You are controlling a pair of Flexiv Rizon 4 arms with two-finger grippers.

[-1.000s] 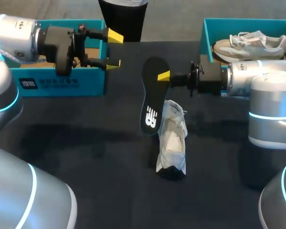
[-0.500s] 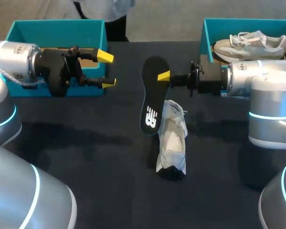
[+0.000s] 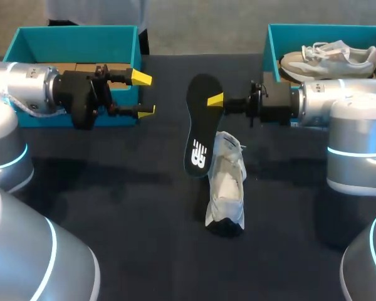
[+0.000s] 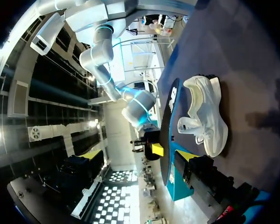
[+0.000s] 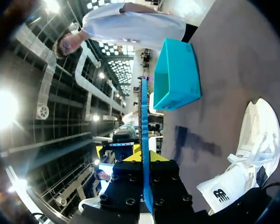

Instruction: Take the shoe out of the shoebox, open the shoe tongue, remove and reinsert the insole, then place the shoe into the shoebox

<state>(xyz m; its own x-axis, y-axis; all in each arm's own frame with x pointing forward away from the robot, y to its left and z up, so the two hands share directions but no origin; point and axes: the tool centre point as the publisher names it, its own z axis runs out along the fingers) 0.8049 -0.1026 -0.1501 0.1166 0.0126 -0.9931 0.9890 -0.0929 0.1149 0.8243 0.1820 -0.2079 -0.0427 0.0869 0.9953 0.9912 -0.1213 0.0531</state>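
A white shoe (image 3: 227,188) lies on the black table, toe toward the back edge. Its black insole (image 3: 199,125) hangs above it, flat, with my right gripper (image 3: 216,99) shut on its far end. In the right wrist view the insole (image 5: 143,126) shows edge-on between the fingers, with the shoe (image 5: 252,154) below. My left gripper (image 3: 144,95) stands open and empty in front of the left teal shoebox (image 3: 75,37), well left of the insole. From the left wrist view, the shoe (image 4: 206,114) and the insole (image 4: 170,121) lie ahead.
A second teal box (image 3: 272,44) at the back right holds another grey-white shoe (image 3: 329,58). The right arm's body (image 3: 357,138) stands over the table's right side. Bare black tabletop (image 3: 131,207) spreads in front of the left gripper.
My left gripper came down from the box's top edge toward the table's front, then drifted slightly right, staying open. The right gripper, insole and shoe have not moved.
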